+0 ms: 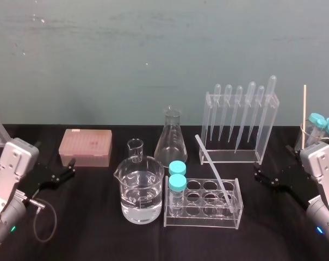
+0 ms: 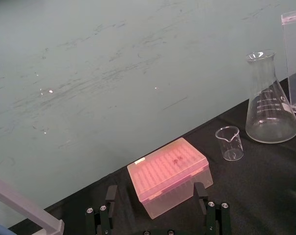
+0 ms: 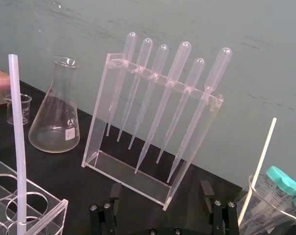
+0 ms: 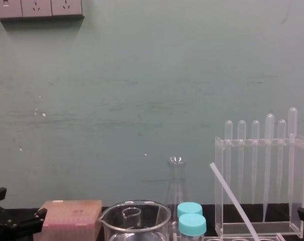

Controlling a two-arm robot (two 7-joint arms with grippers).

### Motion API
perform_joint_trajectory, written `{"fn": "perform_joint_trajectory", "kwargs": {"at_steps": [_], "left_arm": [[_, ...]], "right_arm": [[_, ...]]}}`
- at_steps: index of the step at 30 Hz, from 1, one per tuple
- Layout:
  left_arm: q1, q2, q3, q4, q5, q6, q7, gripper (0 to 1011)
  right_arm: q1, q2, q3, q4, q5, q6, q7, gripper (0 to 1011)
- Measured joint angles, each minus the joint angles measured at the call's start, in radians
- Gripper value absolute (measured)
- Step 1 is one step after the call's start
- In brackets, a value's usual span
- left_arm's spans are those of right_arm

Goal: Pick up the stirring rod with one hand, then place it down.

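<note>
The stirring rod [image 1: 213,169] stands tilted in the low rack [image 1: 203,216]. Its bottom end sits in a hole near the right end of the rack. Its top leans back and to the left. No fingers touch it.

The right hand [image 1: 260,177] is down low over the black surface [image 1: 88,223], just to the right of the low rack. Its fingers [image 3: 206,192] are spread wide and hold nothing. The rod is to the left of these fingers, near them but apart. Straight ahead of these fingers stands the tall rack [image 3: 152,171] with six droppers [image 3: 160,93] hanging in it. A glass [image 1: 305,138] with blue-capped tubes and a wooden stick stands ahead and to the right of them.

The left hand [image 1: 70,168] is down low too, well apart from the rod. Its fingers [image 2: 111,195] are spread wide and hold nothing. A pink box [image 2: 167,174] sits just ahead of these fingers, in line with the gap between them. Past the box stand a small cup [image 2: 229,143] and a flask [image 2: 270,105]. A big cup [image 1: 141,196] with water in it stands between these fingers and the low rack. Two tubes [image 1: 177,175] with blue caps stand in the end of the low rack nearest the left fingers.
</note>
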Motion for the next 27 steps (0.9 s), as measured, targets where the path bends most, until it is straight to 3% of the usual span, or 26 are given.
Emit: {"fn": "perform_joint_trajectory", "kwargs": {"at_steps": [9, 13, 14, 20, 27], "left_arm": [[0.0, 0.0, 0.0, 0.0, 0.0, 0.0, 0.0, 1000], [0.0, 0.0, 0.0, 0.0, 0.0, 0.0, 0.0, 1000], [0.0, 0.0, 0.0, 0.0, 0.0, 0.0, 0.0, 1000], [0.0, 0.0, 0.0, 0.0, 0.0, 0.0, 0.0, 1000], [0.0, 0.0, 0.0, 0.0, 0.0, 0.0, 0.0, 1000]], "right_arm": [[-0.002, 0.0, 0.004, -0.001, 0.002, -0.007, 0.002, 1000], [-0.021, -0.012, 0.049, -0.014, 0.028, -0.094, 0.012, 1000], [-0.021, -0.012, 0.049, -0.014, 0.028, -0.094, 0.012, 1000], [-0.024, -0.051, 0.099, -0.027, 0.049, -0.211, 0.008, 1002], [0.027, -0.089, 0.091, -0.014, 0.083, -0.265, 0.101, 1000]]}}
